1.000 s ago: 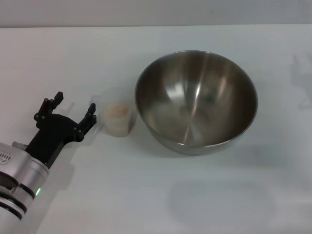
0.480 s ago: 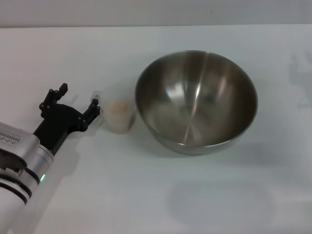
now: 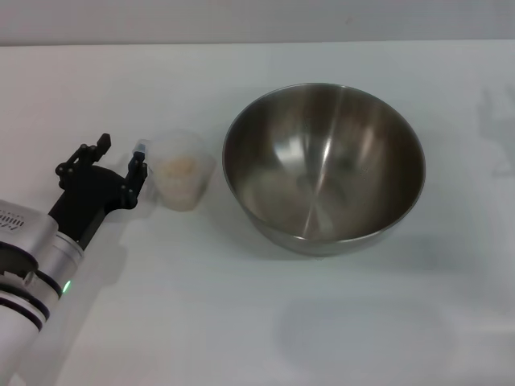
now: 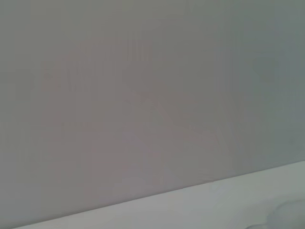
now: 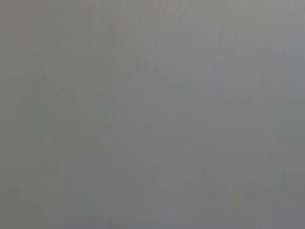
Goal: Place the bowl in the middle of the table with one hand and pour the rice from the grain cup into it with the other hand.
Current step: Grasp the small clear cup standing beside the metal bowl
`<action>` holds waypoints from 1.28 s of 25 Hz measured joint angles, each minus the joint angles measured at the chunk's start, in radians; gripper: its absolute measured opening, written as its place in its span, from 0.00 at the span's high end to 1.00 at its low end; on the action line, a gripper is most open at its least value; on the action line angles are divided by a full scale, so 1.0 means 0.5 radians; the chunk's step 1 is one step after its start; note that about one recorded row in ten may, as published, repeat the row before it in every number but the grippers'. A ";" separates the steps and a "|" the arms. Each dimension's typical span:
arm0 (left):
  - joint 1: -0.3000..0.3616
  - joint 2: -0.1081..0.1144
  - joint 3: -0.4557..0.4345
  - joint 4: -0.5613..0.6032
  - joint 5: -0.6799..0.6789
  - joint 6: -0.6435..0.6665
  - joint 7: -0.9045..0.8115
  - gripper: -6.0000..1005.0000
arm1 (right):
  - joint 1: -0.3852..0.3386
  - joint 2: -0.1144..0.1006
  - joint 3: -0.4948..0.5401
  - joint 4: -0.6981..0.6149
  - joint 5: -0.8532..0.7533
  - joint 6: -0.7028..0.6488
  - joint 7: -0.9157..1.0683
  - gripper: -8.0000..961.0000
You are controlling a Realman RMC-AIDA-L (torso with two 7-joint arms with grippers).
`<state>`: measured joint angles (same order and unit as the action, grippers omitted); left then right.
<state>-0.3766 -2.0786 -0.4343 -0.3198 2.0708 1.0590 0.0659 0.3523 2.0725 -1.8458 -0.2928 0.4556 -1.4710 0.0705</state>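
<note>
At centre-left of the head view, the robot's black two-fingered left gripper (image 3: pixel 119 159) stands with its fingers spread, the nearer fingertip touching or almost touching the side of the small clear plastic grain cup (image 3: pixel 181 171); whether the handle lies between the fingers cannot be told. The cup stands upright on the plain white table (image 3: pixel 241 322), mouth up, its long axis vertical, with a low heap of pale beige rice (image 3: pixel 179 166) inside, none spilt. Just beside it, to the right of the frame, sits the large round stainless-steel bowl (image 3: pixel 323 165), open side up, empty, and roughly mid-table, which suggests the placing half of the job is done. The cup sits close by the bowl's rim, so a short lift and tilt towards the frame's right would probably carry the grains over the edge. The arm reaches in from the lower left, its fingers pointing up and right towards the cup, seemingly lined up for a side grasp. The right gripper is not visible in any view.
</note>
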 joint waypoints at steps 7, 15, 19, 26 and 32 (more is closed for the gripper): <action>-0.014 0.000 0.000 -0.004 0.000 -0.001 -0.003 0.61 | 0.001 0.000 0.001 0.000 0.000 0.000 -0.002 0.61; -0.028 -0.002 -0.023 -0.012 0.000 -0.023 -0.020 0.91 | -0.005 0.003 -0.004 0.000 0.000 -0.003 0.003 0.61; -0.028 -0.003 -0.038 -0.035 -0.002 -0.014 -0.020 0.98 | -0.007 0.003 -0.005 0.000 0.000 -0.003 0.004 0.61; -0.043 -0.003 -0.070 -0.069 0.001 0.318 0.189 0.98 | -0.007 0.003 -0.001 0.010 0.000 -0.010 0.004 0.61; -0.120 -0.002 -0.049 -0.183 0.057 0.623 0.951 0.98 | 0.011 -0.001 0.001 0.014 0.000 -0.008 -0.008 0.61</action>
<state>-0.4366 -2.0798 -0.4587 -0.4115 2.0992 1.3704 0.5414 0.3580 2.0721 -1.8452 -0.2858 0.4556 -1.4749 0.0665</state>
